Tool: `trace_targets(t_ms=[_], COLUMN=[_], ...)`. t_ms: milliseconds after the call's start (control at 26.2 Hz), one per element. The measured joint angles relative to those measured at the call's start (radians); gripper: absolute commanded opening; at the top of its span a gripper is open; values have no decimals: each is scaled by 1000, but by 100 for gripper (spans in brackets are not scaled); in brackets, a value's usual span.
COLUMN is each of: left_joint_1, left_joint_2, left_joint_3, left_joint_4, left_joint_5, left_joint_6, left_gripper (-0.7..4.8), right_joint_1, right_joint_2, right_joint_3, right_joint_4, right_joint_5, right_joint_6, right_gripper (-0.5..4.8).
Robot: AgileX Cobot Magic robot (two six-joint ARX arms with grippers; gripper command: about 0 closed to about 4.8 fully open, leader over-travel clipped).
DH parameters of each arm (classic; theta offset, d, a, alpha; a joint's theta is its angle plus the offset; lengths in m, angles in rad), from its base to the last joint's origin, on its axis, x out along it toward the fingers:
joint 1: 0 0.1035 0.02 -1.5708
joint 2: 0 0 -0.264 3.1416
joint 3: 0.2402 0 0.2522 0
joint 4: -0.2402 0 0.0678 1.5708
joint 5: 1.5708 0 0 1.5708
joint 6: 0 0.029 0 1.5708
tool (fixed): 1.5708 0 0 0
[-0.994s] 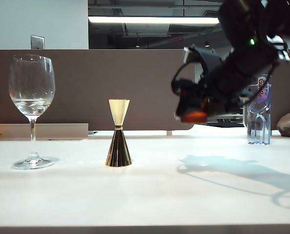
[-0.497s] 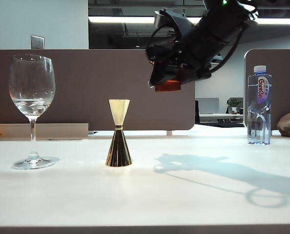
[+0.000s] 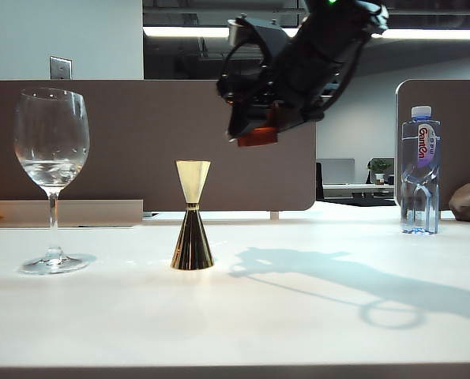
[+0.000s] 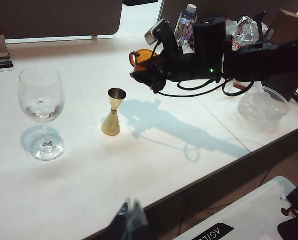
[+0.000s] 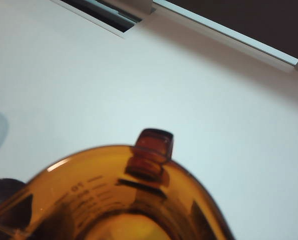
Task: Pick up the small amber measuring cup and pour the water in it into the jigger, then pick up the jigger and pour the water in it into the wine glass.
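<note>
The right claw [image 3: 254,130], clamped on the small amber measuring cup [image 3: 257,136], hangs high above the desk [image 3: 235,316], with the upright jigger [image 3: 192,215] below and toward the wine glass [image 3: 51,174] side (left claw: out of the exterior view, shut and empty).

Light falls from above: a long ceiling strip light [image 3: 249,32] glows overexposed in the exterior view, and the white tabletop [image 3: 235,316] reflects brightly. The raised black right arm [image 3: 313,59] is nearly a silhouette and casts a soft, pale bluish shadow [image 3: 337,276] on the table. In the right wrist view the translucent amber-brown glass measuring cup [image 5: 113,200] is blurred, probably too close to focus.
</note>
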Motion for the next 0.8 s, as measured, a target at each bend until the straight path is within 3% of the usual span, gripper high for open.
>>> trace_targets(t_ms=[459, 803], left_joint_1=[0, 0], left_joint_2=[0, 0], left_joint_3=[0, 0], left_joint_4=[0, 0], left_joint_5=[0, 0], left_joint_6=[0, 0], left_gripper=[-2, -2], right_joint_1=[50, 50], right_joint_2=[83, 87], right_joint_3=[77, 76], right_joint_4=[-61, -60], right_joint_5=[103, 111], right_joint_6=[-114, -175], right_gripper=[43, 43])
